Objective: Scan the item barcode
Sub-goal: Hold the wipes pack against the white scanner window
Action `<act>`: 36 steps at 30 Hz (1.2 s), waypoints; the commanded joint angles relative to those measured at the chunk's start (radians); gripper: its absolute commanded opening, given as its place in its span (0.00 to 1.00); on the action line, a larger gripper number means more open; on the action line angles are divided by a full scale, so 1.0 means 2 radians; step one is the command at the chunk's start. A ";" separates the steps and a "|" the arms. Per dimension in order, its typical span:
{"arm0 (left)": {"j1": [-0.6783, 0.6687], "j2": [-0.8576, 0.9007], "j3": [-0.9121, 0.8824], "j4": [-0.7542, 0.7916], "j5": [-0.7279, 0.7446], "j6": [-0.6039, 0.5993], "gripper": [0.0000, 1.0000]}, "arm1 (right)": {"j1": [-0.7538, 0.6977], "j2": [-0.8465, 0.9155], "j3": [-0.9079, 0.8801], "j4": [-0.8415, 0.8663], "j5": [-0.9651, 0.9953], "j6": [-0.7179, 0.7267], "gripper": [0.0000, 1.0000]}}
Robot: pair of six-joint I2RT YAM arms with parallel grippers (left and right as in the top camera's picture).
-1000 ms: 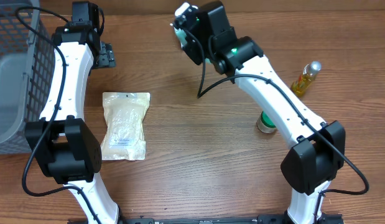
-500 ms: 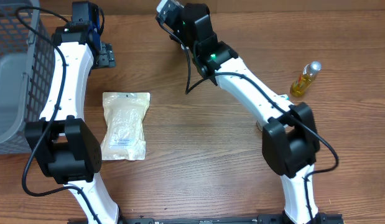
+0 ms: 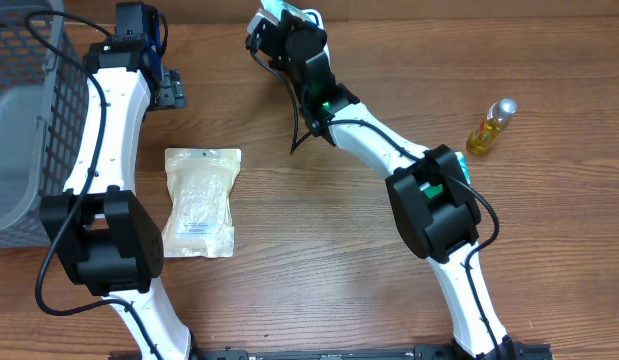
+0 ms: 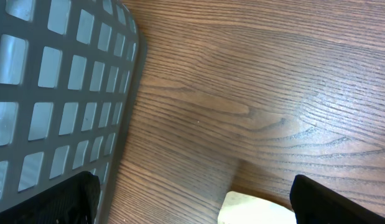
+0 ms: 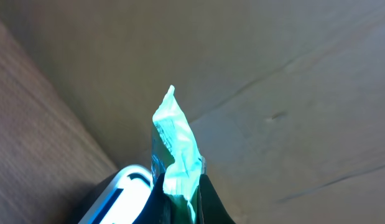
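Since a second ago the right gripper (image 3: 281, 28) has swung leftward along the far edge to about twelve o'clock.

Overhead: it carries one thin mint-green plastic packet (image 3: 289, 10) clear of the table, presumably to show its barcode to a scanner I cannot make out. The left gripper (image 3: 170, 88) hangs at ten. One cream plastic pouch (image 3: 201, 203) lies at nine, one yellow oil bottle (image 3: 491, 125) at two, and one grey mesh basket (image 3: 19, 100) sits far left.

Left wrist: fingers spread wide, holding nothing, above bare wood beside the basket.

Right wrist: fingers closed tight, pinching the packet's lower edge so it stands upright.
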State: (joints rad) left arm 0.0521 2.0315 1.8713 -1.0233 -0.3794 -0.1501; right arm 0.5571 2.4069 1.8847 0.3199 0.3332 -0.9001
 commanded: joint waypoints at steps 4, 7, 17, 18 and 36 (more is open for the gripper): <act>-0.003 -0.003 0.004 0.001 -0.006 -0.005 1.00 | -0.002 0.013 0.010 0.033 0.024 -0.054 0.04; -0.003 -0.003 0.004 0.001 -0.006 -0.005 0.99 | -0.002 0.020 0.010 0.034 0.024 -0.063 0.04; -0.003 -0.003 0.004 0.001 -0.006 -0.005 1.00 | -0.025 0.024 0.010 0.041 -0.020 -0.061 0.04; -0.003 -0.003 0.004 0.001 -0.006 -0.005 1.00 | -0.027 0.024 0.010 0.041 -0.020 -0.059 0.04; -0.003 -0.003 0.004 0.001 -0.006 -0.005 1.00 | -0.021 0.024 0.010 0.029 -0.025 0.047 0.04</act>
State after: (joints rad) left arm 0.0521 2.0315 1.8713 -1.0233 -0.3790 -0.1501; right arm 0.5152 2.4474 1.8847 0.3710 0.2874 -0.8566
